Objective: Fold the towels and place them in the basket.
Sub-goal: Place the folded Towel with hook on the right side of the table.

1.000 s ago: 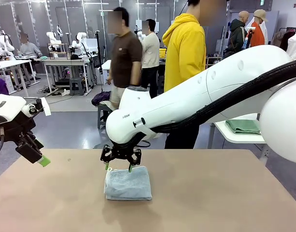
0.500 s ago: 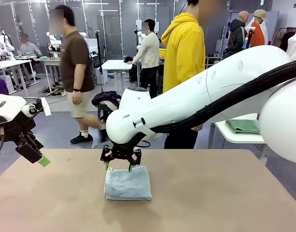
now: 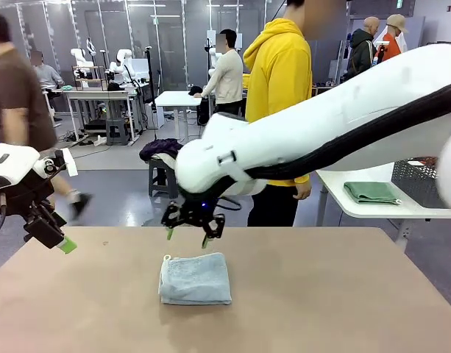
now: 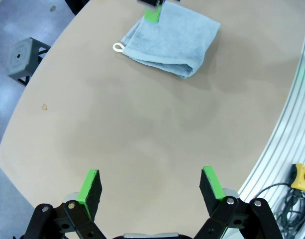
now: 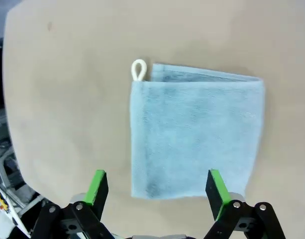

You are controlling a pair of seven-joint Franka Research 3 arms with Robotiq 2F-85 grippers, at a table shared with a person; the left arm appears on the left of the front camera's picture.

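- Front view: pale grey-blue towel (image 3: pixel 196 278) lies folded in a square on the desk (image 3: pixel 335 294), left of centre.
- Right tool (image 3: pixel 188 237) hangs just above the towel's far edge, jaws spread, holding nothing, clear of the cloth.
- Left tool (image 3: pixel 60 240) over the desk's left part, raised, empty.
- Dark lattice basket (image 3: pixel 430 180) on a white side table (image 3: pixel 357 209) far right, beside a folded green cloth (image 3: pixel 371 193).
- Left wrist view: left tool (image 4: pixel 150 174) wide, nothing between the pads; bare desk (image 4: pixel 142 124) below; towel (image 4: pixel 169 37) well ahead, white loop (image 4: pixel 117 48) at its corner.
- Right wrist view: right tool (image 5: pixel 156 175) wide, directly over the towel (image 5: pixel 197 134); loop (image 5: pixel 139 69) at the upper left corner.
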